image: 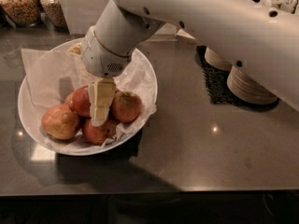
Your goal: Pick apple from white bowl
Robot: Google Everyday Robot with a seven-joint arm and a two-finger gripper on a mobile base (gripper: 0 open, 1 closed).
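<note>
Reaching into the white bowl (pixel 22 107), the gripper (pixel 100 106) sat low beside the apple (pixel 80 101).
Not yet lifted — whether the gripper had closed could not be told; lift-out remained.

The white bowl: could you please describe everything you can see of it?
The white bowl is very wide, shallow and round, with a smooth, ceramic-looking rim. It stands upright on the dark grey counter, left of centre. Crinkled white paper lines it, its edges poking over the rim. Four apples lie clustered in its near half. The gripper reaches down into it among those apples, and the arm hides part of the far rim.
</note>
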